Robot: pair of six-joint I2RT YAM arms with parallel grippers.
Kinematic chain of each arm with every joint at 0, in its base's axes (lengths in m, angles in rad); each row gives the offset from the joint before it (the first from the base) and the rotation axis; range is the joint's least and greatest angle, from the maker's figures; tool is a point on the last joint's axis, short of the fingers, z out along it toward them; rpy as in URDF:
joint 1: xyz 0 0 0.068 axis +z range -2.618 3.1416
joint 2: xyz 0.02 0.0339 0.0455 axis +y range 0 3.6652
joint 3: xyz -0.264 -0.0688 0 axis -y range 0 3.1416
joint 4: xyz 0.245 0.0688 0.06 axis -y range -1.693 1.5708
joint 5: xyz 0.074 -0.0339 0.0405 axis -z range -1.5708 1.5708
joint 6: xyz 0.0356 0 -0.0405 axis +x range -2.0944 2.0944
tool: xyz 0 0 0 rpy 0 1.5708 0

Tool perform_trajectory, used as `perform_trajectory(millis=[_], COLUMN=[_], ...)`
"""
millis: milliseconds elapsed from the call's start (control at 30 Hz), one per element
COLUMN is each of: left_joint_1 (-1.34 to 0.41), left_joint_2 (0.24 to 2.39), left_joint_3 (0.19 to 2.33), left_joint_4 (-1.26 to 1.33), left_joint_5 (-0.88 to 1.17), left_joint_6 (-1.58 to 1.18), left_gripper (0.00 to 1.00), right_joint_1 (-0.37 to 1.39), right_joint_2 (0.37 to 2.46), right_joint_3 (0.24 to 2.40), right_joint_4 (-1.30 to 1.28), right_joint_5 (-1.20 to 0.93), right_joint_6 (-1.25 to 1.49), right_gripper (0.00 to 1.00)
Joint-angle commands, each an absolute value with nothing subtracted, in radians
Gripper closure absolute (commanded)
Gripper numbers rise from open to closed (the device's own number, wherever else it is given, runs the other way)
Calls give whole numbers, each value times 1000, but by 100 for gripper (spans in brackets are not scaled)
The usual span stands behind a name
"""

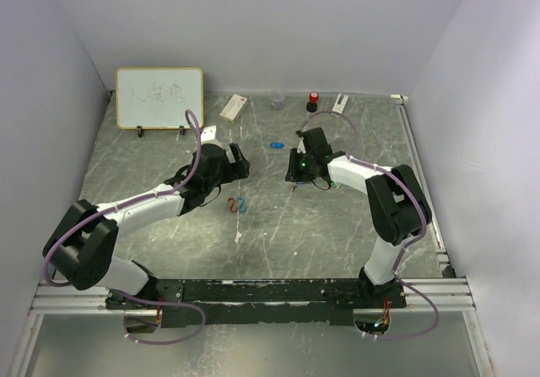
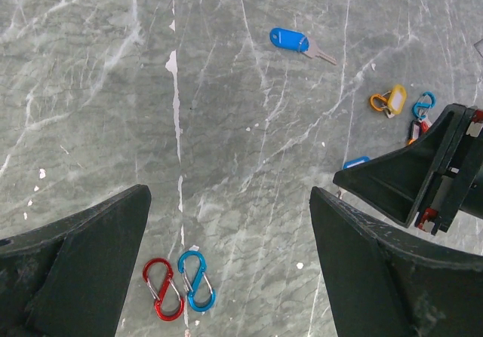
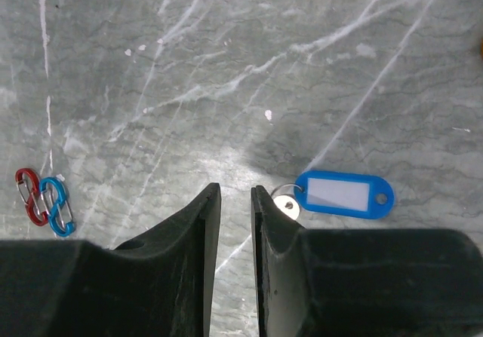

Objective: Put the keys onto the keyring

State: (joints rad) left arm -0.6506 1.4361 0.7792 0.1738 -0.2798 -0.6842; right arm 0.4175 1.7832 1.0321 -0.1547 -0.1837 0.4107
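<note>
A key with a blue tag (image 3: 343,194) lies flat on the table, its metal head (image 3: 287,205) just right of my right gripper's (image 3: 235,190) right finger. The jaws stand a narrow gap apart with only bare table between them. A second blue-tagged key (image 2: 290,39) lies farther back and also shows in the top view (image 1: 277,145). A yellow tag (image 2: 394,98) with an orange ring lies beside the right gripper (image 2: 423,175). My left gripper (image 2: 230,194) is wide open and empty above the table (image 2: 90,88).
A red carabiner (image 2: 164,289) and a blue carabiner (image 2: 196,280) lie side by side near the left gripper's left finger. Another blue carabiner (image 2: 423,105) lies by the yellow tag. A whiteboard (image 1: 159,97), a white box (image 1: 233,107) and a cup (image 1: 278,100) stand at the back.
</note>
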Motion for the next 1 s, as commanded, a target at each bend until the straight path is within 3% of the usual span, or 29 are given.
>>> perform_trajectory(millis=[0, 100, 233, 367, 633, 967], left_joint_1=[-644, -644, -644, -644, -644, -644], left_joint_2=[1418, 1417, 1423, 1450, 1494, 1507], left_joint_3=[809, 810, 811, 836, 865, 878], left_joint_4=[178, 178, 182, 162, 141, 127], left_joint_5=[-264, -261, -245, -228, -209, -220], left_joint_6=[-669, -669, -668, -653, -649, -639], left_gripper=[3, 3, 3, 2, 2, 2], right_joint_1=[449, 453, 450, 444, 440, 439], right_joint_2=[1790, 1773, 1746, 1715, 1700, 1891], right_joint_3=[1069, 1070, 1057, 1030, 1020, 1166], right_joint_4=[-146, -158, -181, -168, -117, -67], right_joint_5=[-148, -106, -29, -2, 28, 45], right_joint_6=[402, 401, 389, 381, 355, 331], right_gripper=[77, 73, 54, 49, 48, 51])
